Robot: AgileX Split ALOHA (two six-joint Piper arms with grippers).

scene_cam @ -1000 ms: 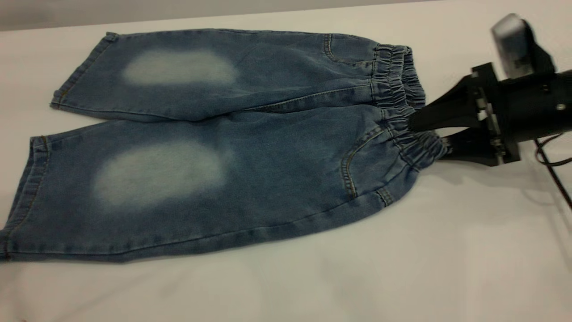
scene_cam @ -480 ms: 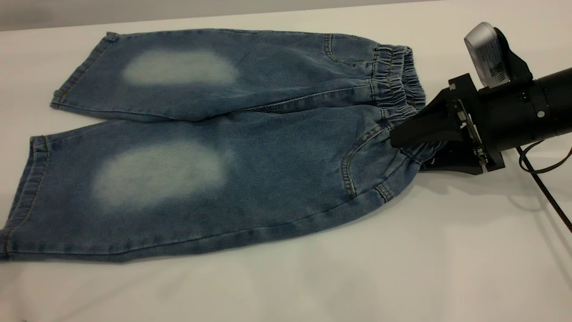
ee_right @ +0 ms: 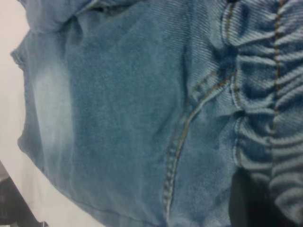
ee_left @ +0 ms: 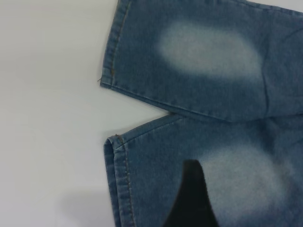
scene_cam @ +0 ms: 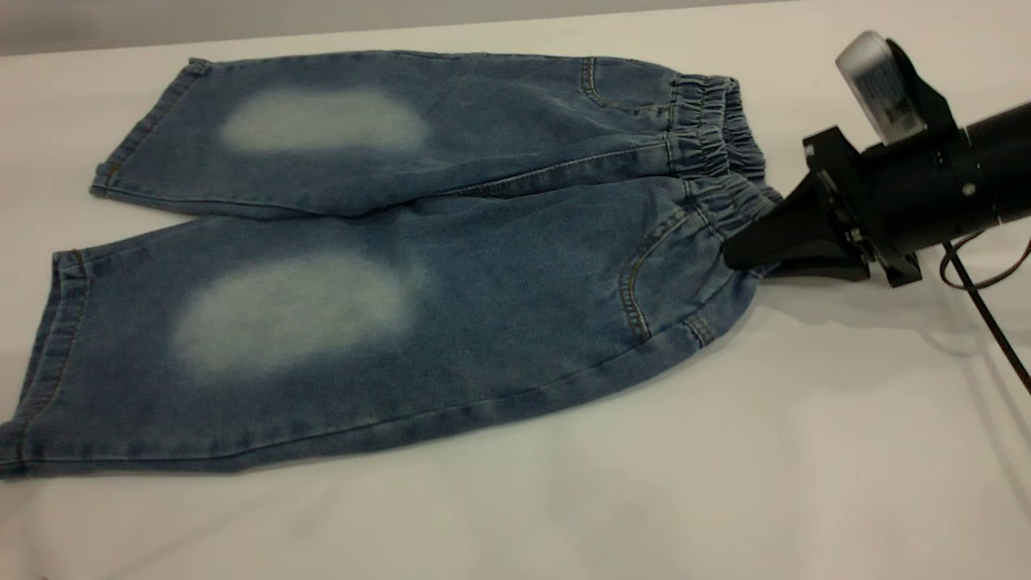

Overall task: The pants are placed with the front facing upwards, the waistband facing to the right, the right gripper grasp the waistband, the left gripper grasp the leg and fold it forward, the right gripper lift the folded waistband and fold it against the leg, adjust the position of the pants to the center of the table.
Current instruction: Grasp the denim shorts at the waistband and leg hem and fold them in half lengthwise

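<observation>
Two arms: only the right shows in the exterior view
pants (scene_cam: 387, 242): flat on table (scene_cam: 805, 451), front up, legs left
waistband (scene_cam: 717, 153): right end
right gripper (scene_cam: 737, 254): reaching in low from the right, slanting down, clamped on the waistband's near part
left gripper (ee_left: 191, 203): over the near leg, fingers unclear

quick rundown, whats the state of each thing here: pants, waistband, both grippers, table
pants: spread flat, front up, unfolded, both legs apart
waistband: at the pants' right end, its near part pinched
right gripper: at the waistband's near part, closed on the fabric
left gripper: above the near leg, not gripping; only one dark finger shows
table: white, carrying the pants
</observation>
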